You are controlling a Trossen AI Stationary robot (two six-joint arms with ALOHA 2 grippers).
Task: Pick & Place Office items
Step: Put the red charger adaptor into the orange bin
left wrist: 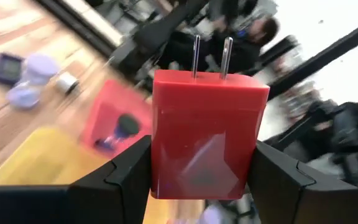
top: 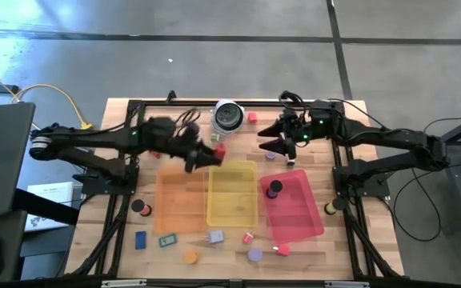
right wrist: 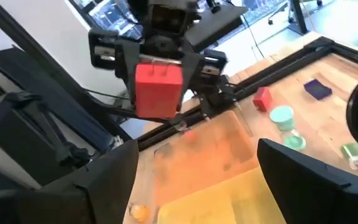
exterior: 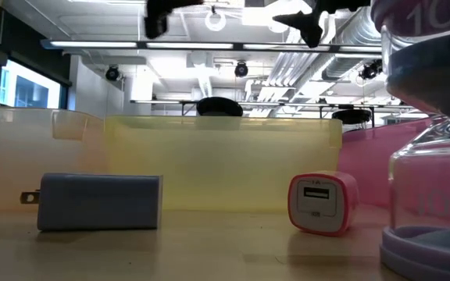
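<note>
The left gripper [top: 214, 154] is clenched on a red plug-in charger [left wrist: 204, 134], held in the air over the far edge of the yellow tray [top: 232, 194], near the middle of the desk [top: 118, 120]. Only the left wrist view shows the grip close up: both fingers press the charger's sides and its two metal prongs point away from the camera. The right wrist view sees the same charger [right wrist: 158, 90] from the front, above the orange tray [right wrist: 204, 155].

The right gripper [top: 286, 148] hangs with its fingers spread and empty above the bare desk beyond the red tray [top: 294, 206], where the overhead view shows a small black hourglass [top: 274, 189].

From table height, neither gripper's hold can be made out, but things at the desk's near edge come clear: a grey-blue charger [exterior: 100, 201] lying on its side, a pink and white charger [exterior: 323, 203] lying with its USB end towards the camera, and a purple hourglass [exterior: 428, 140] at the right, all in front of the trays.
</note>
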